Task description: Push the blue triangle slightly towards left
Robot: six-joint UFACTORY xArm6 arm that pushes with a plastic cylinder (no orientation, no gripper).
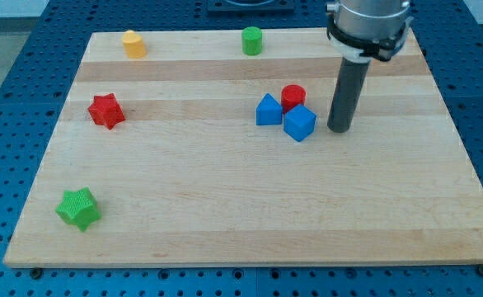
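Observation:
The blue triangle (267,110) lies on the wooden board right of centre. A red cylinder (293,97) stands just to its right and a little toward the view's top. A blue cube (300,123) sits at the triangle's lower right, close to both. My tip (338,129) rests on the board just right of the blue cube, a small gap apart. The cube and the cylinder lie between my tip and the triangle.
A red star (106,110) lies at the left, a green star (78,208) at the lower left. A yellow block (133,43) and a green cylinder (251,40) stand near the top edge. The wooden board (225,214) sits on a blue perforated table.

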